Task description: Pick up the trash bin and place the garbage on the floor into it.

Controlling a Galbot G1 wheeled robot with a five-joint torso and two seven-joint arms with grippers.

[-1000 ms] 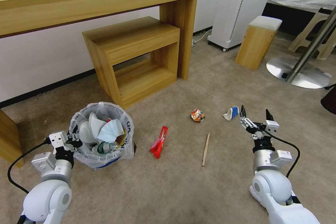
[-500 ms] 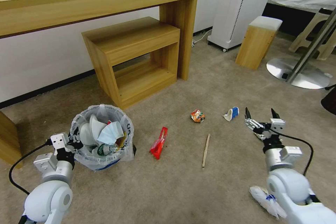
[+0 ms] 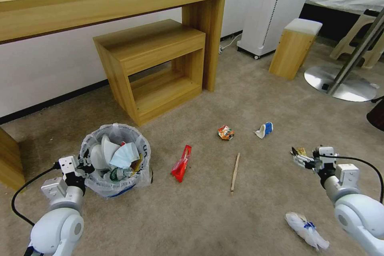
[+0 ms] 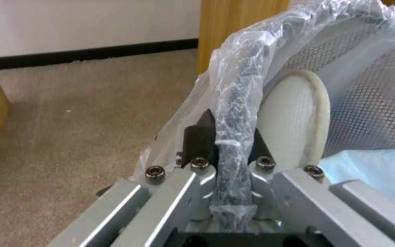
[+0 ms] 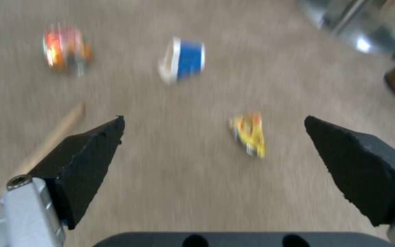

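Beige carpet floor [image 3: 256, 192], wooden desk at the back wall, litter scattered across the middle. I've got the left gripper [image 4: 227, 137] pinched tight on the bag-wrapped rim of the trash bin [image 3: 115, 160], which sits at my 10 o'clock, already stuffed with a slipper [image 4: 293, 116] and a blue mask [image 3: 126, 155]. Right gripper [image 3: 310, 157] hangs low at 2 o'clock, jaws spread wide. Key relation: the yellow packet [image 5: 249, 134] lies just ahead of the right gripper at its 12 o'clock, between the two fingertips' line, long axis running roughly fore-aft. Right arm clearly nearer; left is busy with the bin. Blue-white cup [image 3: 265, 129] farther out at 12–1 o'clock, orange wrapper [image 3: 226, 132], wooden stick [image 3: 235, 171] and red wrapper [image 3: 182, 163] toward 11, crumpled plastic bag close in at 4.
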